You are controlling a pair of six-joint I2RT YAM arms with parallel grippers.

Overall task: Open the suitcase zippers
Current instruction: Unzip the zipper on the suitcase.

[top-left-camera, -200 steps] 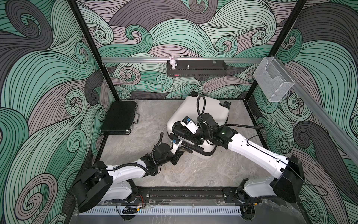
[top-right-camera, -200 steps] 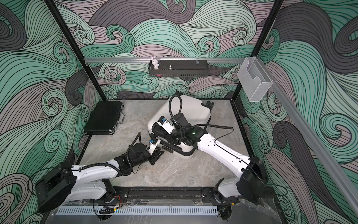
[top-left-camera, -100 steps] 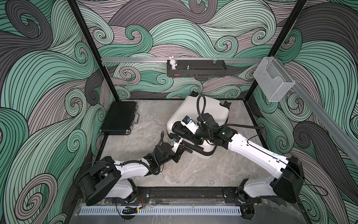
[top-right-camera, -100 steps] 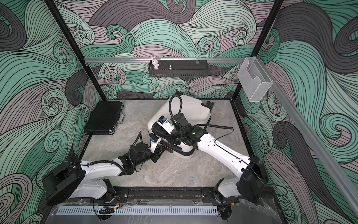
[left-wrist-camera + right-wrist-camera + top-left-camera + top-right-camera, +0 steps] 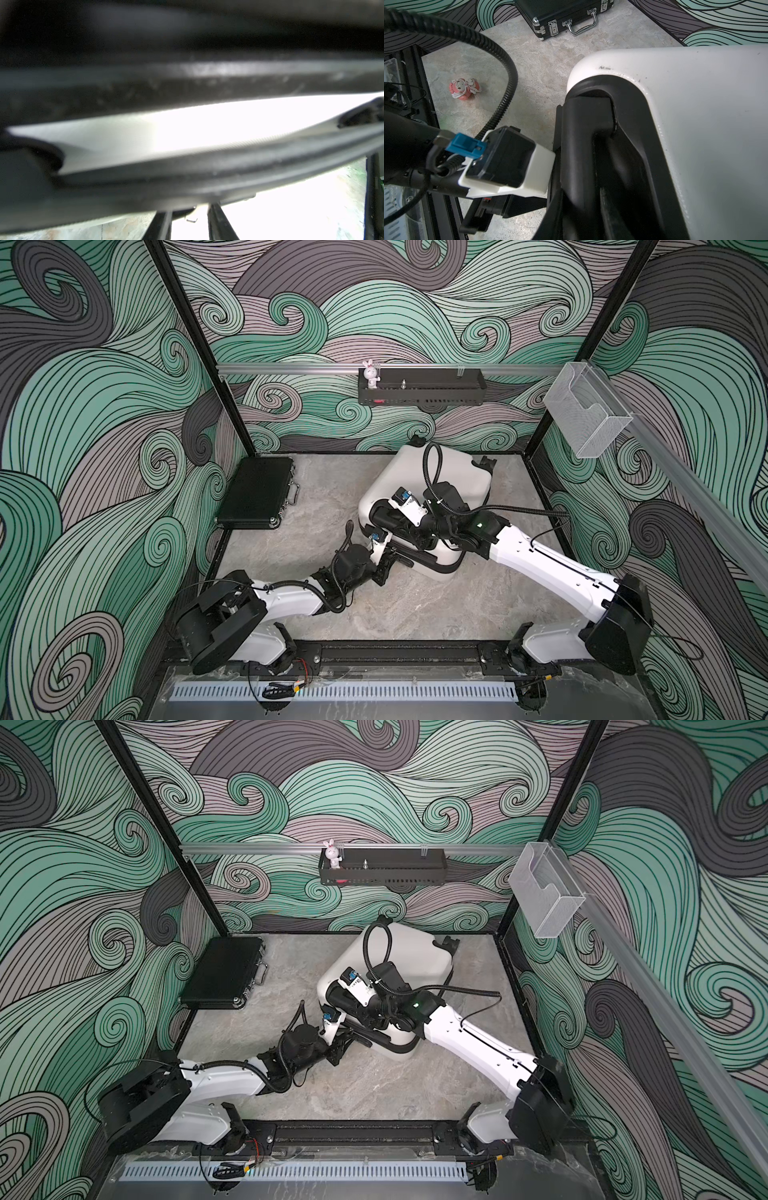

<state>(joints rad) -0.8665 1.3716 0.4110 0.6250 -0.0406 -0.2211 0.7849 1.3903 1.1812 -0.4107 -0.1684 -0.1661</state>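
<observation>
Bunny (image 5: 371,375) in black wall tray (image 5: 436,400); briefcase (image 5: 257,491) shut; suitcase (image 5: 453,475) flat.

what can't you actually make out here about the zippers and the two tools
- zippers: pulls too small in both top views; the right arm lies over part of the band on the suitcase.
- left tool: tucked under its wrist in both top views; the left wrist view is a blur of dark bands, so grip unclear.
- right tool: its wrist covers it from above; the right wrist view shows only black shapes against the white shell.
</observation>
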